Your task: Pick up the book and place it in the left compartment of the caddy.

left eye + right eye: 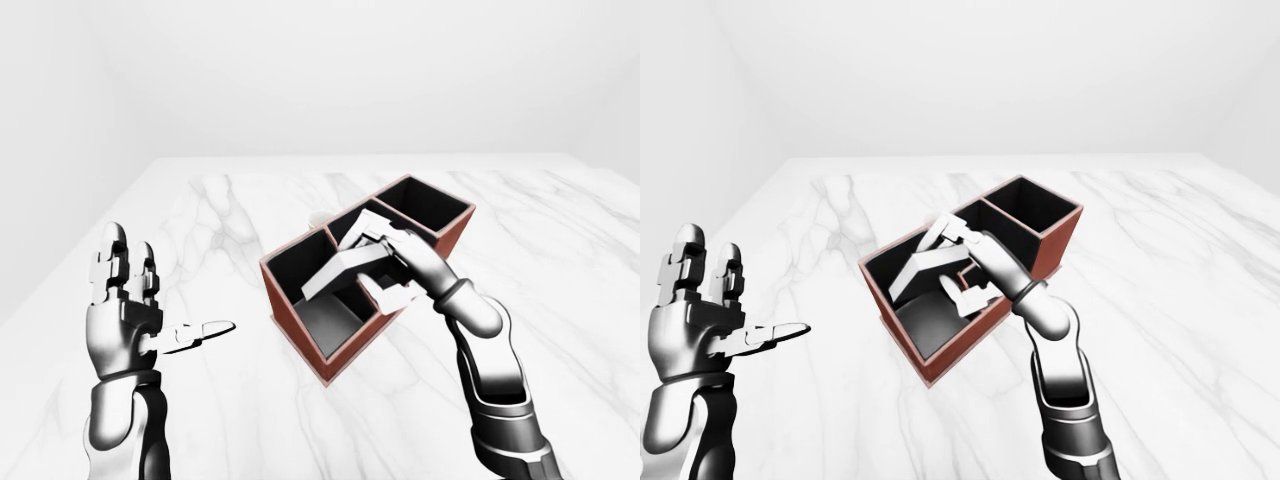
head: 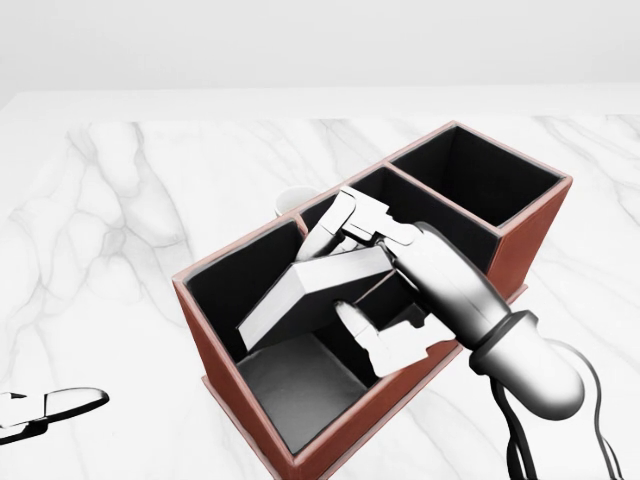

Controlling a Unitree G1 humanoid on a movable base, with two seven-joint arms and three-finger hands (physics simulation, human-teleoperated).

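**Book tilted into the caddy's left compartment**

The red-brown caddy (image 2: 236,392) stands on the marble table (image 2: 120,200), its dark compartments holding nothing but the book (image 2: 300,296), which slants down into the left compartment, its upper end pinched in the right hand (image 2: 372,285). A white cup (image 2: 291,201) peeks out behind the caddy's rim, mostly hidden. The left hand (image 1: 125,300) is raised, fingers spread, off to the left. No writing is readable.
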